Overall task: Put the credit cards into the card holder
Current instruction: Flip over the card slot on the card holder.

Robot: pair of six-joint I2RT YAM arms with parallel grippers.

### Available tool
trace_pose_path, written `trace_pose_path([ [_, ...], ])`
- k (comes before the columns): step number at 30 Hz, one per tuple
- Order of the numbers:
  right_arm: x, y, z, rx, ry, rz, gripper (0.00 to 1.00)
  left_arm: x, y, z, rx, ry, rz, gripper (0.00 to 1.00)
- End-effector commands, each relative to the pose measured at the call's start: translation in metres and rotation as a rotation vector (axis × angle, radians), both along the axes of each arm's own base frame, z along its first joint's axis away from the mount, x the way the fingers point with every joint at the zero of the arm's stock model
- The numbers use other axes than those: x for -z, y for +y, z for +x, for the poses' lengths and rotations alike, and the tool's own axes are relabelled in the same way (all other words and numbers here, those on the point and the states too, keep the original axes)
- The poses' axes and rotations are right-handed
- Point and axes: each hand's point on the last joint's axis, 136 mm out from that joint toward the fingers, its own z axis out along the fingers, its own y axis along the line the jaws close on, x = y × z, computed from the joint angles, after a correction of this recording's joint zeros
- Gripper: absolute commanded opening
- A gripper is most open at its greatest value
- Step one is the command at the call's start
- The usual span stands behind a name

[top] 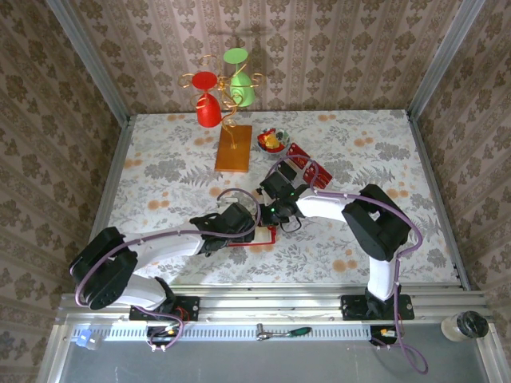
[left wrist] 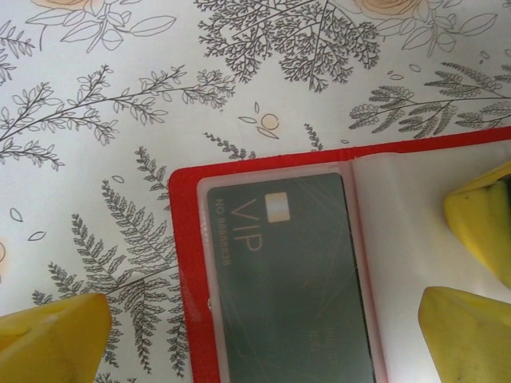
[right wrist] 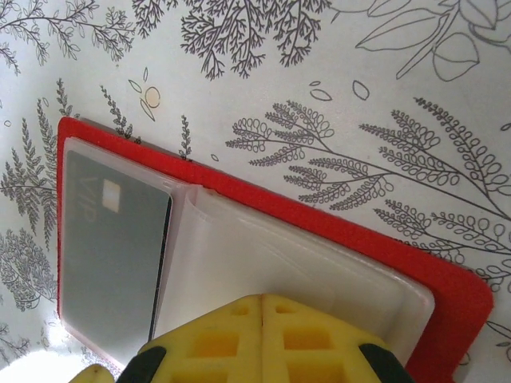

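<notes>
From above, the card holder (top: 255,242) lies mid-frame on the table (top: 160,183), more credit cards (top: 306,171) up and right of it; the wrist views show it open, red-rimmed, pale inside, one VIP card (left wrist: 287,279) in a clear pocket. In the right wrist view its long axis runs upper left to lower right; the left gripper (left wrist: 255,339) stands spread wide over it; the right gripper (right wrist: 263,335) is pressed together on the pale pocket.
</notes>
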Motion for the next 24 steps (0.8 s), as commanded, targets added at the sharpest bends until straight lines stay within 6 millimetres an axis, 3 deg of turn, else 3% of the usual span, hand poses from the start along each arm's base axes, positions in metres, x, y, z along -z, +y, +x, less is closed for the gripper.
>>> trace_pose_path([
  [1,0.01,0.001,-0.008,-0.003,0.05,-0.015,0.0,-0.008,-0.011,0.003,0.014,-0.02,-0.031,1.0],
  [15,0.003,0.002,-0.004,0.01,0.041,0.001,0.02,0.018,-0.002,-0.004,0.002,0.016,0.019,1.0],
  [24,-0.044,-0.006,0.006,0.092,-0.039,0.067,0.26,0.03,0.005,-0.01,-0.009,0.032,0.024,0.95],
])
